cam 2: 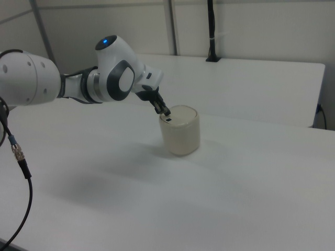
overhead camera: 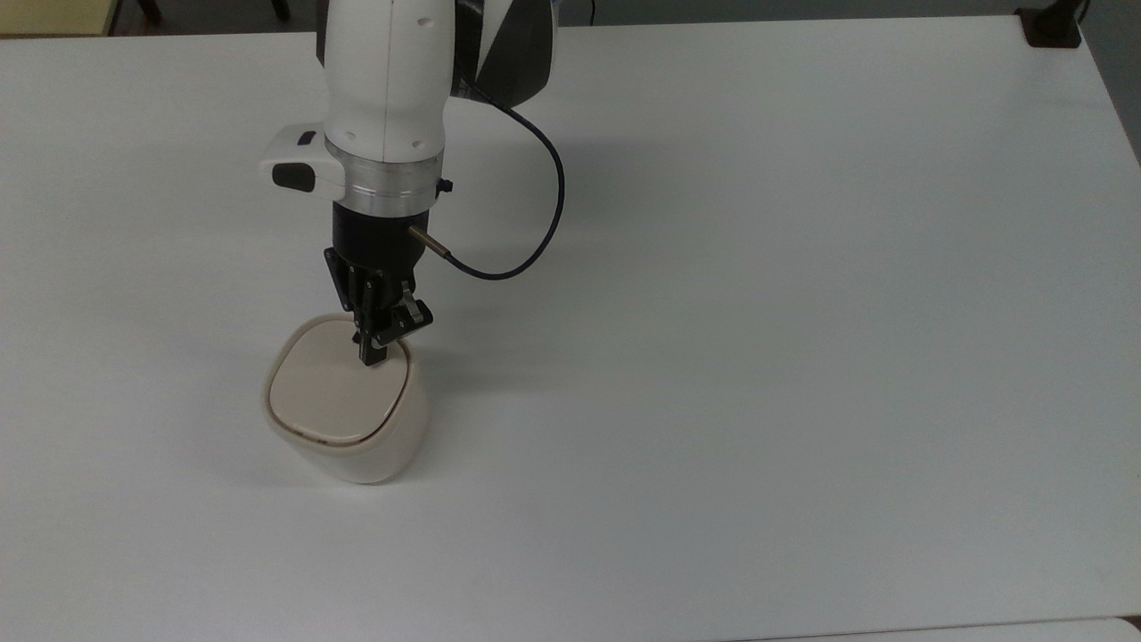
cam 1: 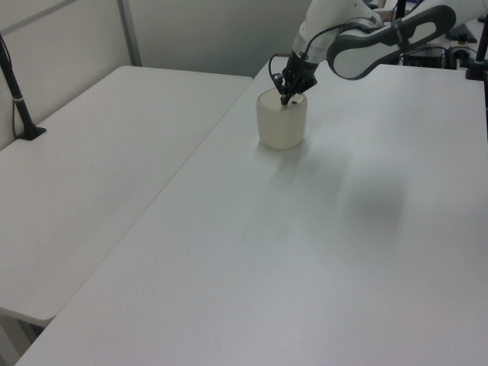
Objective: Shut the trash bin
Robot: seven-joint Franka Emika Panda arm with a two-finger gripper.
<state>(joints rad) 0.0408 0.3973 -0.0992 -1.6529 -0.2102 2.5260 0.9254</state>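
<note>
Now, going from the top view's left to its right:

Bin: the trash bin (overhead camera: 346,419) stands upright on the left half of the white counter (overhead camera: 758,312), toward the near edge; in the left view (cam 1: 281,120) it is at the far end of the counter, and it shows too in the right view (cam 2: 180,130).
Lid: the beige lid (overhead camera: 339,390) lies flat inside the rim, with a thin dark seam around it.
Gripper: the gripper (overhead camera: 371,355) points down with its tip on the lid's far right corner, apparently touching it; the black fingers are pressed together with nothing between them.
Arm: the white arm (overhead camera: 385,80) rises above the bin.
Cable: a dark cable (overhead camera: 535,214) loops off to the right of the wrist.
</note>
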